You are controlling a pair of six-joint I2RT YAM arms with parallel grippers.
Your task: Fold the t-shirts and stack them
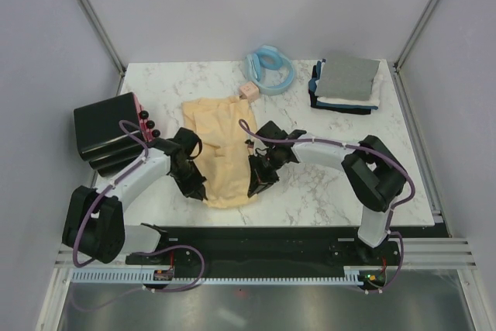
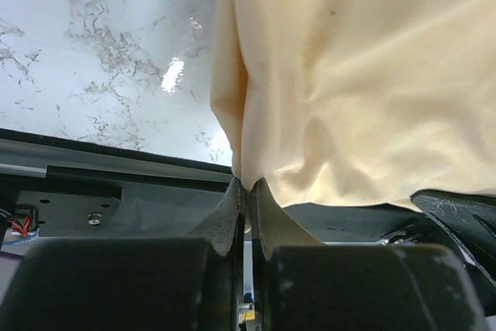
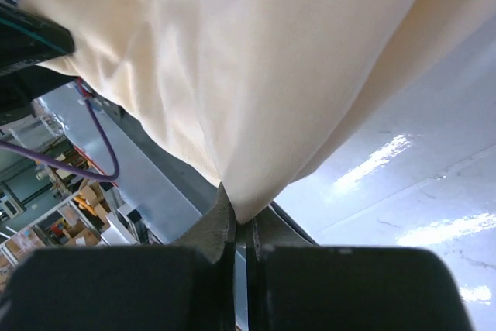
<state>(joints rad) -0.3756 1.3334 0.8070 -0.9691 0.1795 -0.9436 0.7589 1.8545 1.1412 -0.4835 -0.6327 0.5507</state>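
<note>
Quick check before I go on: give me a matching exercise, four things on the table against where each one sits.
Things:
1 cream t-shirt
2 folded shirt stack
3 light blue ring
4 black box

Places on the table:
a far right corner
b left edge
c centre
d far edge, middle

Pairs: 1-c, 2-a, 3-d, 4-b

White marble-patterned tabletop across mid-frame, boxed by plain pale lilac-grey walls; slanting silver metal posts in upper corners; soft even light.
</note>
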